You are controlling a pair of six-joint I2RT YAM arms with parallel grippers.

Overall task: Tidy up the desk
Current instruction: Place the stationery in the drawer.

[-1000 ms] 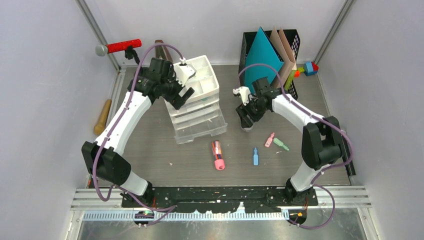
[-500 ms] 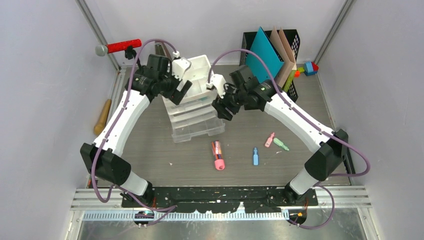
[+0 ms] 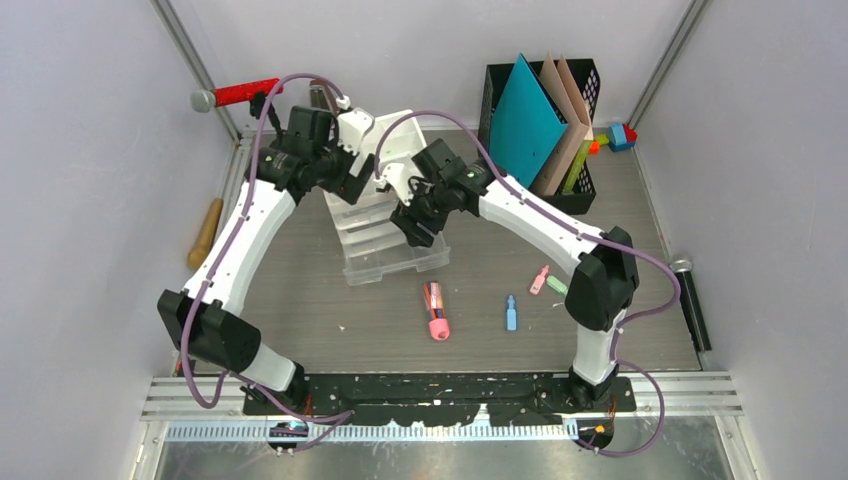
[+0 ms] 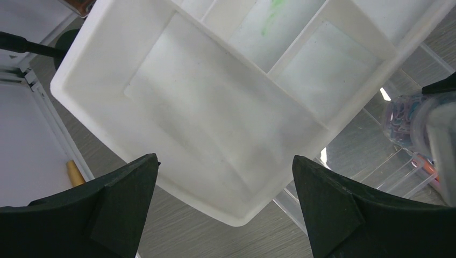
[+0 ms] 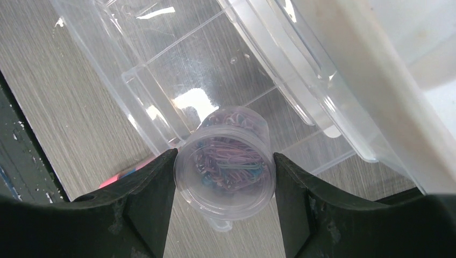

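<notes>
The desk (image 3: 300,310) is a grey-brown wood-grain top. A drawer unit with a white compartment tray (image 3: 405,135) on top and clear drawers (image 3: 390,255) pulled out stands at the back middle. My left gripper (image 3: 358,172) is open and empty, hovering over the white tray's (image 4: 215,113) near-left corner (image 4: 225,161). My right gripper (image 3: 412,222) is shut on a clear round jar of coloured paper clips (image 5: 226,161) and holds it (image 5: 225,156) above the open clear drawers (image 5: 161,70). The jar also shows at the right edge of the left wrist view (image 4: 411,115).
A pink-capped tube of coloured pencils, a blue piece (image 3: 511,312), and a pink (image 3: 540,279) and a green piece (image 3: 562,288) lie in front. A black file holder with a teal folder (image 3: 530,110) stands back right. A red-handled tool (image 3: 240,94) and a wooden handle (image 3: 206,232) lie left.
My right arm has swung left from the desk's middle to over the pulled-out drawers, carrying the jar. My left gripper has drawn back slightly over the white tray.
</notes>
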